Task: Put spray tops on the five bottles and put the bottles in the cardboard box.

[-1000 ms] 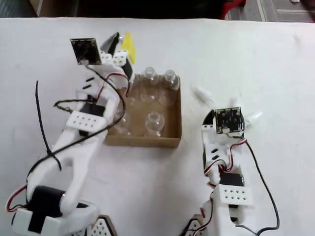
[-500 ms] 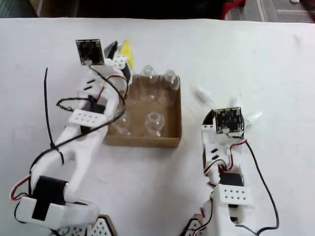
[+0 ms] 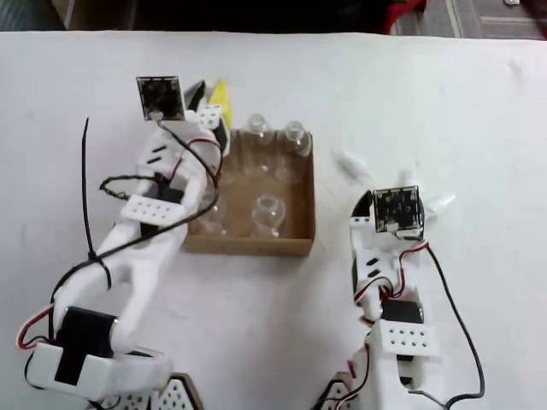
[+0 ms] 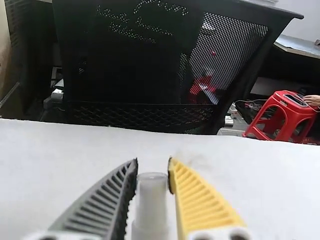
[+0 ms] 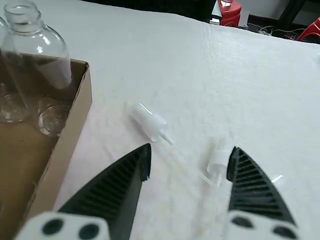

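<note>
Broadly, desk (image 3: 444,94): white, carrying everything.
Cardboard box (image 3: 248,245): open-topped, between the arms; its left side is covered by the left arm (image 3: 149,222).
Left gripper (image 4: 152,172): above the box's far left corner, clenched on a white spray top (image 4: 151,200) whose lower part is cut off at the frame edge.
Right gripper (image 5: 190,150): released, jaws spread wide, low over the desk right of the box.
Bottles (image 3: 267,209): clear, upright in the box; four can be made out, one partly under the left arm.
Loose spray tops (image 5: 150,120): on the desk near the right gripper, one (image 5: 218,159) just beside a finger; thin tubes hard to trace.
</note>
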